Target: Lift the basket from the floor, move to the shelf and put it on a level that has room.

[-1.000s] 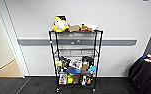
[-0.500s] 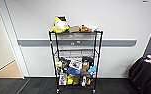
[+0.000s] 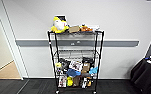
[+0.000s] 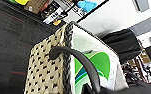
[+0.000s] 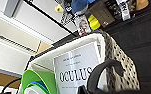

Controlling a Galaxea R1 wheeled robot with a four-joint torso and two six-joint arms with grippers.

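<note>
Whether the jaws of either gripper are apart or together cannot be told from the wrist views. In the left wrist view the small rectangular cream woven basket with speckled sides and dark rim (image 4: 48,67) is seen close, above the dark grey carpet floor (image 4: 8,50), with a curved dark handle (image 4: 78,62) at its rim. In the right wrist view the same basket holds a white box with printed letters (image 5: 76,72) and a green round object (image 5: 38,80) (its kind is not clear). In the head view the tall black wire rack (image 3: 76,60) stands against the pale wall (image 3: 116,22). A yellow plush toy (image 3: 58,25) sits on the top tier, the second tier (image 3: 76,53) looks bare, and the lower tiers are cluttered.
</note>
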